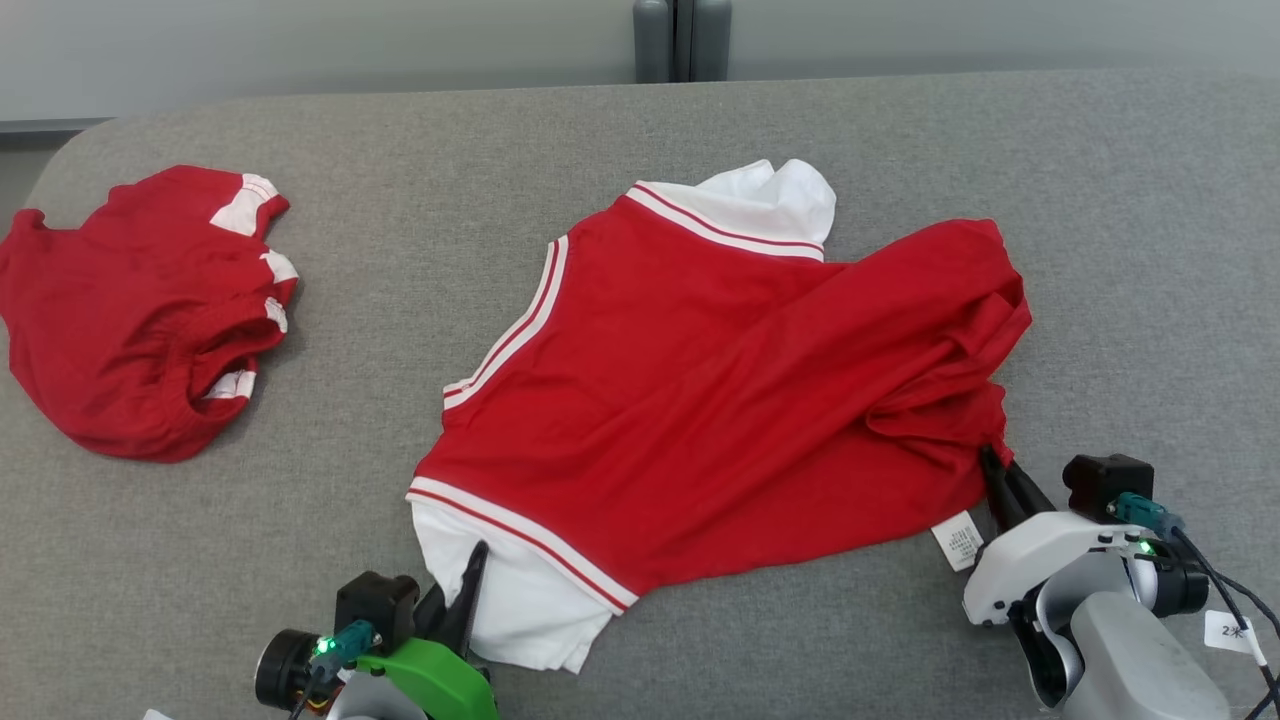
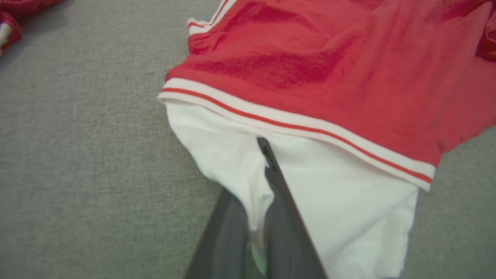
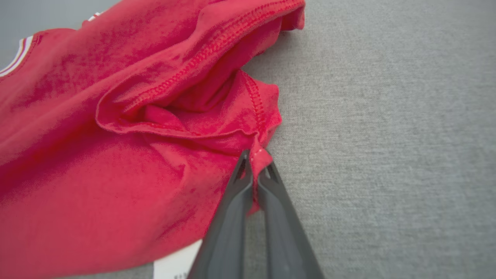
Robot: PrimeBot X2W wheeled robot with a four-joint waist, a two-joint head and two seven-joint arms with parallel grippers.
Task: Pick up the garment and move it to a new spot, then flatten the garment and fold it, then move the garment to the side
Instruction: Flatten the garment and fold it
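Though clamped by the left tool point(image 1: 475, 565) and right tool point(image 3: 254, 164), the garment point(image 1: 720, 400) is not yet lifted.
Moving, flattening and folding are judged undone.

- Second red garment point(image 1: 130, 310), frame left: was cut off by edge.
- Care label point(image 1: 958, 540), lower right: print was too small to read.
- Left gripper point(image 2: 259, 153), btm ctr: one fingertip was hidden under white sleeve point(image 2: 329, 201).
- Cable tag point(image 1: 1232, 632), lower right: text illegible.
- Grey posts point(image 1: 682, 40), top ctr: tops were cut off.
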